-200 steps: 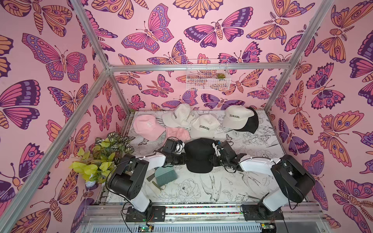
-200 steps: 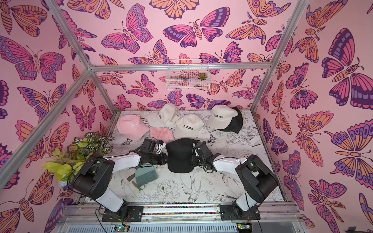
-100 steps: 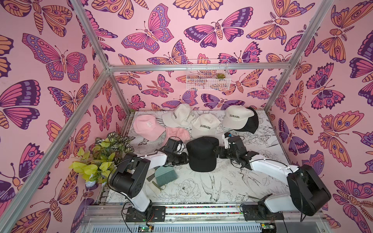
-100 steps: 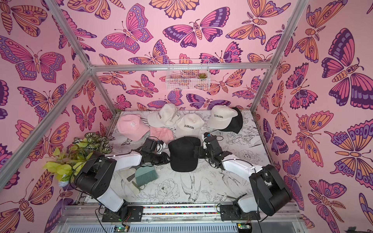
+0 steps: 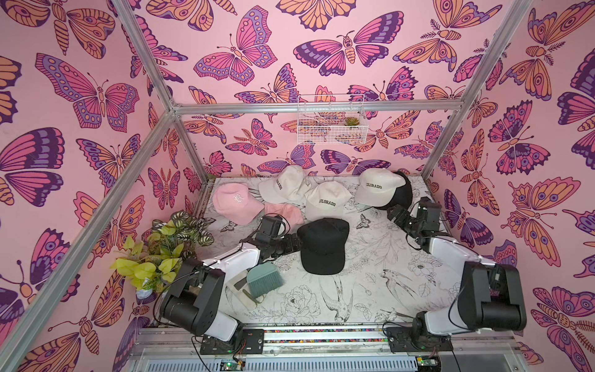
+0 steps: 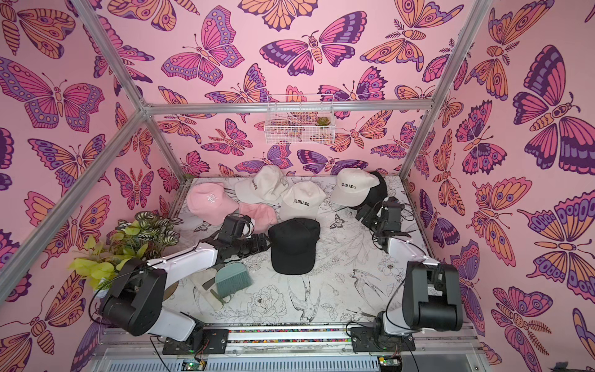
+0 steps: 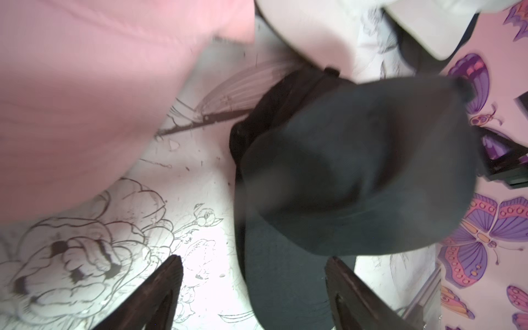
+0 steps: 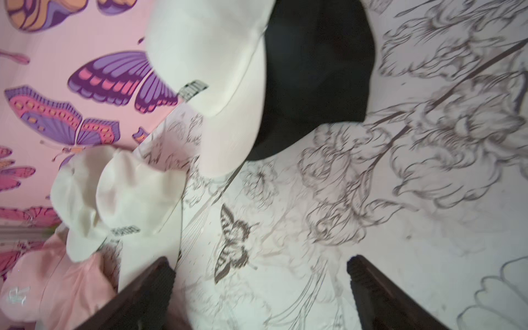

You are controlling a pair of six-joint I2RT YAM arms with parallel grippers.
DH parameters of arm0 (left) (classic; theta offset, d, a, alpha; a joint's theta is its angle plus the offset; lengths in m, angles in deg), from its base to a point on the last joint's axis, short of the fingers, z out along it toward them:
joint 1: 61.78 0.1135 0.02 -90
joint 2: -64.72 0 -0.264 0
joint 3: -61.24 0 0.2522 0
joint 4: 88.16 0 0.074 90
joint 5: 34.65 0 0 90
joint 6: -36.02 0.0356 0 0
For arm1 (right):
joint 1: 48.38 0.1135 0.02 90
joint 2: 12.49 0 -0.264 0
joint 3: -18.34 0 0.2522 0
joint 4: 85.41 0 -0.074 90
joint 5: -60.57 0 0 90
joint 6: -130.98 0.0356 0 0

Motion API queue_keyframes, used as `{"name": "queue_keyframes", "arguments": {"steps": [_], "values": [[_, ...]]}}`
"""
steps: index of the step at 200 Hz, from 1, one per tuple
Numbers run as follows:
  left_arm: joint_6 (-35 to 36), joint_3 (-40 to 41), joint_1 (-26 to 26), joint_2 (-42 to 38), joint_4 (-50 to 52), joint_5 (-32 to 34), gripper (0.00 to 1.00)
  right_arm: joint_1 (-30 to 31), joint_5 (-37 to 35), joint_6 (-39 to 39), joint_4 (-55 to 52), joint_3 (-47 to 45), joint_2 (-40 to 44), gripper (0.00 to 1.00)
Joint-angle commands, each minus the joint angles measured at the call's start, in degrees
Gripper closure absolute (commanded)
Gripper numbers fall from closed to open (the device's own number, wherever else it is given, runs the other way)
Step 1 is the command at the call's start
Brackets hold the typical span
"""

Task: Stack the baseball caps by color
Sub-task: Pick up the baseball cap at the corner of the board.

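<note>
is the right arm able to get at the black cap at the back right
Probably yes: the right gripper is open, close by, with only bare table between. But a cream cap lies over part of the black cap, so pulling it may drag that along.

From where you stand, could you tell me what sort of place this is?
Likely a staged robot test cell: butterfly wallpaper on an aluminium frame, two bench-mounted arms, caps strewn on the table.

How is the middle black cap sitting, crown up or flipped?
Crown up: the black cap shows its domed outer top, brim lying flat.
</note>
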Motion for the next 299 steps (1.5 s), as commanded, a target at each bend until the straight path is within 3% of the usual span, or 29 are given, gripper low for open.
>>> {"name": "queue_keyframes", "arguments": {"steps": [1,40,49,84,168,238,259,277,299], "values": [[-3.92,1.73,0.27,-2.39,-1.62,4.98,0.09,-5.27,8.40,1.46,-3.39,7.36,-7.42,0.01],[-4.73,1.71,0.40,-2.51,-2.44,4.57,0.04,-12.43,22.40,1.12,-12.32,22.14,-23.10,0.05],[-5.22,1.87,0.44,-2.52,-3.23,4.66,0.00,-13.23,23.01,1.51,-12.22,23.96,-25.38,0.05],[-6.99,2.17,0.59,-2.80,-4.39,7.22,0.00,-14.50,24.32,3.07,-8.44,29.21,-31.62,0.05],[-9.70,3.37,1.01,-1.91,-7.47,8.20,0.00,-15.04,22.25,23.46,23.64,27.87,-42.10,0.04],[-9.57,1.91,1.05,0.72,-10.65,2.60,0.00,-13.83,27.78,31.90,37.55,30.02,-49.05,0.08],[-9.27,2.51,1.05,0.72,-13.07,0.55,0.01,-13.30,27.86,32.80,38.36,30.62,-49.74,0.22],[-8.44,2.35,1.07,1.06,-13.15,-0.47,0.01,-13.02,27.72,33.37,39.02,30.88,-50.02,0.27],[-8.78,2.34,1.14,1.42,-13.19,-1.21,0.00,-12.86,28.04,34.62,41.27,30.45,-49.47,0.45]]}}
